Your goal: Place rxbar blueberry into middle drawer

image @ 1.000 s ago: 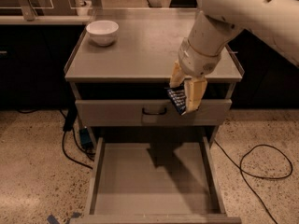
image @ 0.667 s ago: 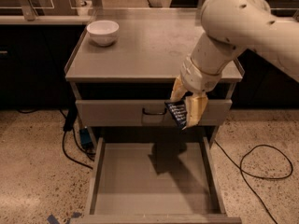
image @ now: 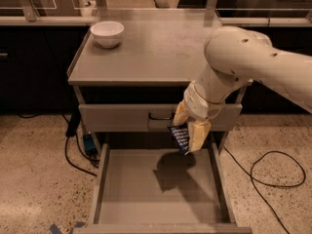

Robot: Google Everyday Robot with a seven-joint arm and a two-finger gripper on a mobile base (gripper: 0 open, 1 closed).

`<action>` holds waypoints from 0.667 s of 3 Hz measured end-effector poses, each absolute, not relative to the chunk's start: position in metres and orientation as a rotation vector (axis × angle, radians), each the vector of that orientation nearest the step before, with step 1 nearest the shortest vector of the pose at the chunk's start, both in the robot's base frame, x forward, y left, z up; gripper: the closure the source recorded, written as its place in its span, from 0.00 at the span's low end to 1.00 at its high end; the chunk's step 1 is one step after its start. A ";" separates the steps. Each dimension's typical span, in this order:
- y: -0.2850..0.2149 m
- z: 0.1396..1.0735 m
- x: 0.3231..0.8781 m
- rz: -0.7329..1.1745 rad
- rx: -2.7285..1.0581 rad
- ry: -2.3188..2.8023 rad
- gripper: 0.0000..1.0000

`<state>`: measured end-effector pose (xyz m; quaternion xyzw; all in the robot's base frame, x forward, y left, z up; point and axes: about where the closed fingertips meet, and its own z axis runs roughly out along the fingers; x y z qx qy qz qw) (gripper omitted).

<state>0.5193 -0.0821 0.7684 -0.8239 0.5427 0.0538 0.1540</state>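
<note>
My gripper (image: 187, 133) hangs from the white arm in front of the cabinet, just below the upper drawer front. Its tan fingers (image: 199, 134) are shut on the rxbar blueberry (image: 179, 138), a small dark navy bar with pale print that hangs tilted between them. The bar is held above the open middle drawer (image: 146, 191), a wide shallow grey drawer pulled out toward me with a bare flat floor. The bar sits over the back right part of the drawer, apart from the floor.
A white bowl (image: 107, 33) stands on the grey cabinet top (image: 161, 52) at the back left. The upper drawer front with a dark handle (image: 160, 117) is closed. Cables (image: 273, 179) lie on the speckled floor on both sides.
The arm has moved down and toward me with the bar, bringing the gripper from the cabinet top's edge to below the upper drawer front, over the open drawer.
</note>
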 end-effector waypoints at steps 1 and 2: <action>-0.080 0.713 0.505 0.151 -2.363 1.634 1.00; -0.077 0.710 0.504 0.154 -2.370 1.624 1.00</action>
